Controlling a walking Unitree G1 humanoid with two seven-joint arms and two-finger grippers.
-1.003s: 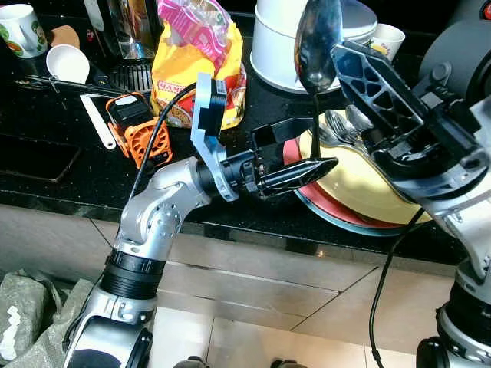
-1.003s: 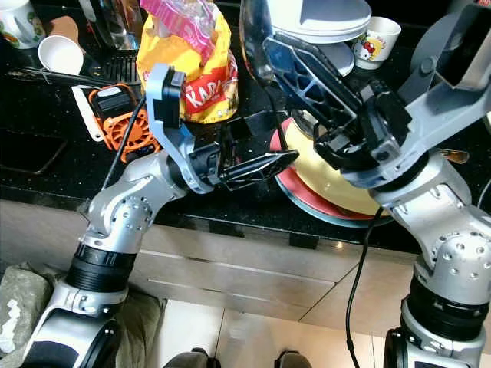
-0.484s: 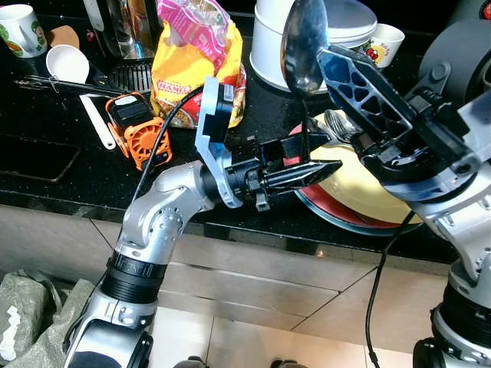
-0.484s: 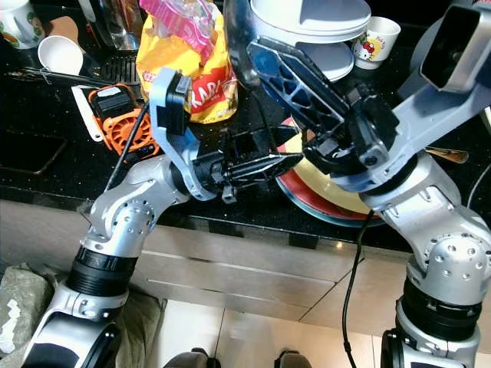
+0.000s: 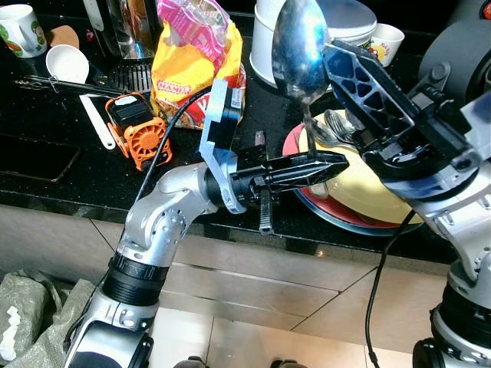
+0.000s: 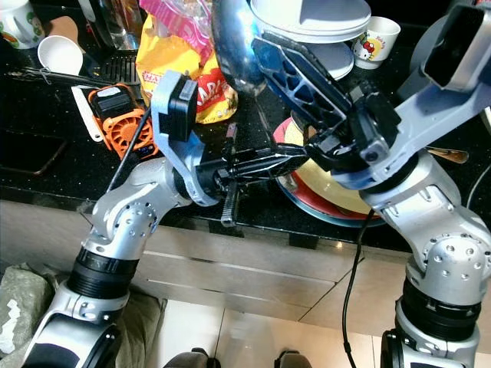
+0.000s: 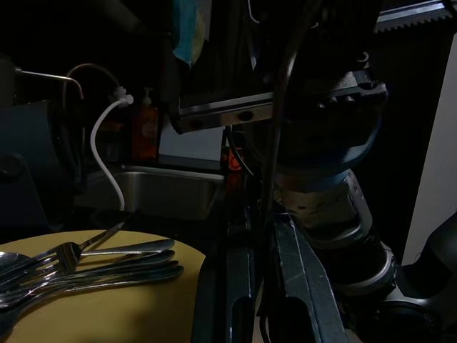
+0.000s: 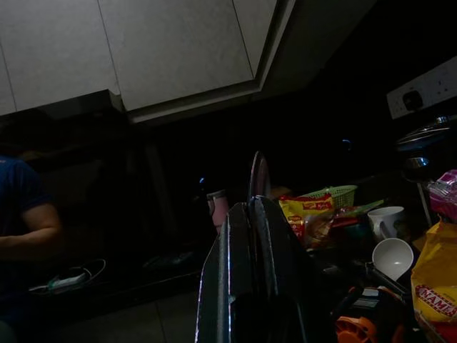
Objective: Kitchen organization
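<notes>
The right gripper [image 5: 326, 73] held a large spoon [image 5: 298, 47] upright in closed jaws, apparently mid-handover to the left gripper [image 5: 326, 163], its jaws nearly shut around the handle.

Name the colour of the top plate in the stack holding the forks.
Pale yellow top plate, clearest in the left eye view.

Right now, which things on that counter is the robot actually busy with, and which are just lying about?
Busy with:
big spoon, held up in the right gripper
left gripper, by its handle

Lying about:
forks on the yellow plate
snack bag
orange gadget
white mug
stacked white bowls
</notes>
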